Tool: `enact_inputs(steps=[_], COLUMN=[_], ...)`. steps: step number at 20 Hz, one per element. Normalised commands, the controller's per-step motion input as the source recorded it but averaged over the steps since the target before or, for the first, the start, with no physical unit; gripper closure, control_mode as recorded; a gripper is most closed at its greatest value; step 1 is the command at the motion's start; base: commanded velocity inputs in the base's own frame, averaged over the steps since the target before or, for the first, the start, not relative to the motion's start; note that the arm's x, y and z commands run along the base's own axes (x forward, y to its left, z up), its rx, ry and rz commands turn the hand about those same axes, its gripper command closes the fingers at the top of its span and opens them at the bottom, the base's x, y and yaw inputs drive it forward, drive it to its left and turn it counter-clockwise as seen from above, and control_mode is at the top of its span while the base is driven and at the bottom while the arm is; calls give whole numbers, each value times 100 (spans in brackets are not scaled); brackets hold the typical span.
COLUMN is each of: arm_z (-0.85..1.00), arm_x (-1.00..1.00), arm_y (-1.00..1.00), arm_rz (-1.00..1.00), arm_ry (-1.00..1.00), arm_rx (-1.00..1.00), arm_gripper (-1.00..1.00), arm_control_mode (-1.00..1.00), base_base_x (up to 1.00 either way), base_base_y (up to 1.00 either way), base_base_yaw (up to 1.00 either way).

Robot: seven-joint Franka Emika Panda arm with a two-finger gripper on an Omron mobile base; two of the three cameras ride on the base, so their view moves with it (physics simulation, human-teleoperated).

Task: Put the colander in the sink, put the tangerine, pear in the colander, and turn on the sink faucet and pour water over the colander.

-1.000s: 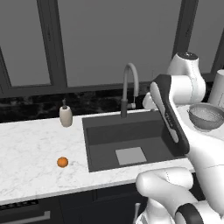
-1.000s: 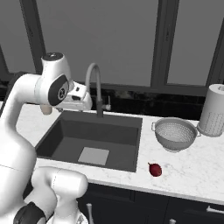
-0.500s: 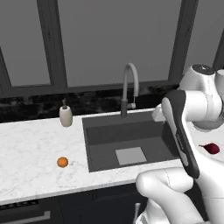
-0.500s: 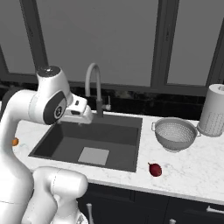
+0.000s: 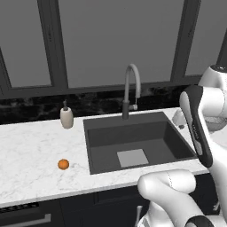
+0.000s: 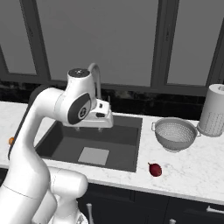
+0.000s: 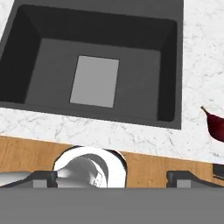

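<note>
On the table [image 6: 192, 168], the tangerine [image 5: 63, 164] lies left of the sink [image 6: 65, 141], whose basin holds nothing. The sink faucet [image 5: 131, 88] stands behind it. The gripper [image 7: 112, 177] hangs over the sink with jaws spread wide, holding nothing. Right of the sink lie the pear [image 6: 155, 169] and the colander [image 6: 176, 134], apart.

You've got a veined white marble counter [image 5: 31, 150], a matt dark sink [image 5: 133, 133], a perforated metal colander [image 6: 176, 133] and a brushed-metal faucet [image 5: 131, 91].
</note>
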Motion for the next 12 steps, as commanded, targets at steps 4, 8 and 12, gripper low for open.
enact_inputs(steps=[4,8,12], arm_z=[-18,-35,-34], arm_x=[3,15,41], arm_y=[-67,-66,-57], arm_rz=[19,9,0], arm_ry=[5,0,0], arm_rx=[-5,-5,-2], arm_gripper=[-100,-100,-100], arm_control_mode=[-100,-100,-100], base_base_x=[0,0,0], base_base_y=[0,0,0], base_base_yaw=[0,0,0])
